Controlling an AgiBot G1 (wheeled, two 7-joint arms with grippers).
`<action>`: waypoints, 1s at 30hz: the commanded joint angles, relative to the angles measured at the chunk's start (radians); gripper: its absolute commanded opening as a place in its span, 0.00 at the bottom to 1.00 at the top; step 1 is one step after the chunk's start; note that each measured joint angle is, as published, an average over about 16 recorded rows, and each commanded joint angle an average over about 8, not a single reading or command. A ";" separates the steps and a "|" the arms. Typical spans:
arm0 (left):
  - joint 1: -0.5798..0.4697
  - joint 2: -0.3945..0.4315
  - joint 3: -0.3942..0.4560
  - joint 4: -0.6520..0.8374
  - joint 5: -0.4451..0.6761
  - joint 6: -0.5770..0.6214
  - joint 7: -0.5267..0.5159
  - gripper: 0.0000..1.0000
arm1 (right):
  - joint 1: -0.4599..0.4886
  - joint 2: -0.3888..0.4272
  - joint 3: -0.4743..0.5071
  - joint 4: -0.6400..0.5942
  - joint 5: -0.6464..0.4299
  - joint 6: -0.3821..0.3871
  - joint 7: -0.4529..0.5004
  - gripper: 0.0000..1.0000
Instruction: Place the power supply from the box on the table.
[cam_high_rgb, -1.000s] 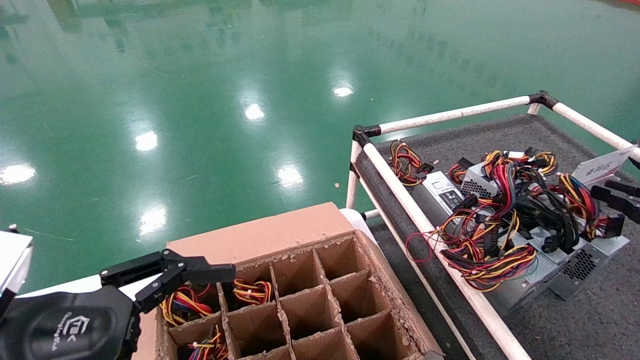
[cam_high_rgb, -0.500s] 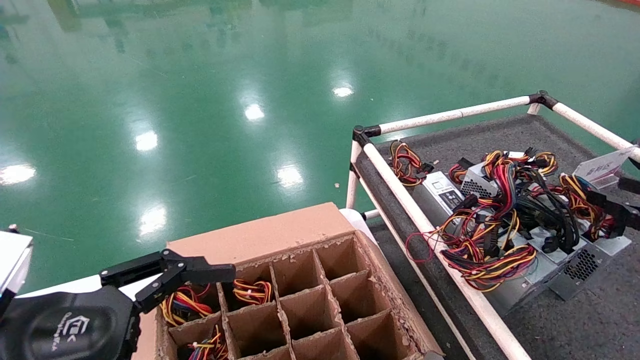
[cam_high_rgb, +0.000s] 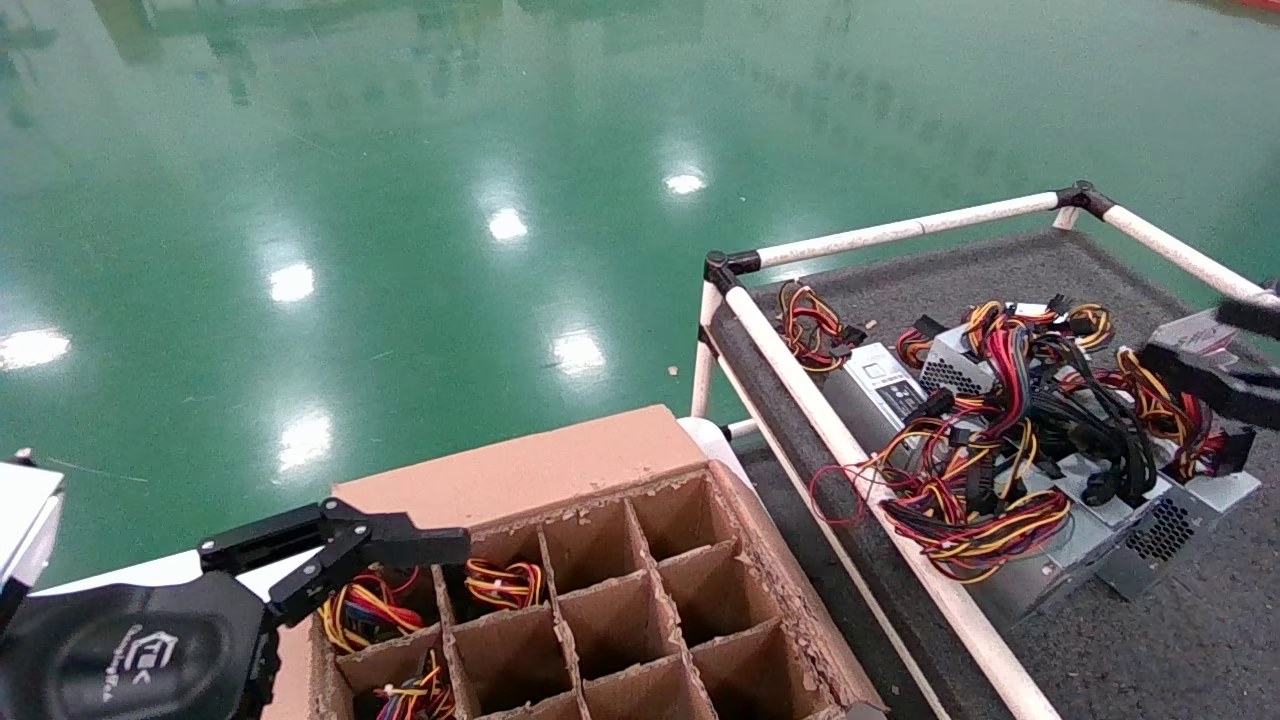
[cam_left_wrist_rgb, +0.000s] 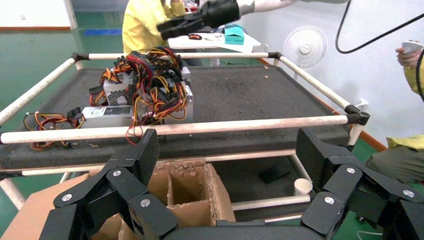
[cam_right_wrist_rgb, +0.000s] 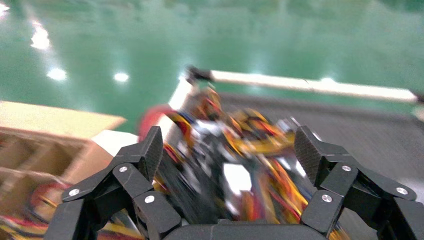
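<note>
The box (cam_high_rgb: 530, 470) stands at the bottom centre, a brown carton split into square cells. Red, yellow and orange wire bundles (cam_high_rgb: 368, 606) of power supplies fill its left cells; their metal bodies are hidden. My left gripper (cam_high_rgb: 400, 542) hangs open over the box's far left corner, holding nothing, and in the left wrist view its open gripper (cam_left_wrist_rgb: 227, 150) frames a corner of the box (cam_left_wrist_rgb: 186, 189). On the table (cam_high_rgb: 1180, 640) lies a pile of power supplies (cam_high_rgb: 1010, 450). My right gripper (cam_high_rgb: 1215, 345) hovers open and empty above the pile's right side, as the right wrist view of this gripper (cam_right_wrist_rgb: 227, 150) confirms.
White pipe rails (cam_high_rgb: 850, 450) frame the table, and one runs between box and pile. A flat labelled silver unit (cam_high_rgb: 888, 385) and a loose wire bundle (cam_high_rgb: 812, 325) lie near the far left corner. Glossy green floor lies beyond. A person in yellow (cam_left_wrist_rgb: 145, 25) stands behind the table.
My right gripper has lifted up off the pile and shifted slightly left, empty. The left gripper and the box have not moved.
</note>
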 joint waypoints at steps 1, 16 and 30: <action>0.000 0.000 0.000 0.000 0.000 0.000 0.000 1.00 | 0.018 -0.007 -0.001 0.021 -0.001 -0.015 0.010 1.00; 0.000 0.000 0.000 0.000 0.000 0.000 0.000 1.00 | 0.045 -0.039 -0.006 0.132 -0.018 -0.012 0.071 1.00; 0.000 0.000 0.000 0.001 0.000 0.000 0.001 1.00 | -0.106 -0.042 0.085 0.372 0.004 -0.013 0.141 1.00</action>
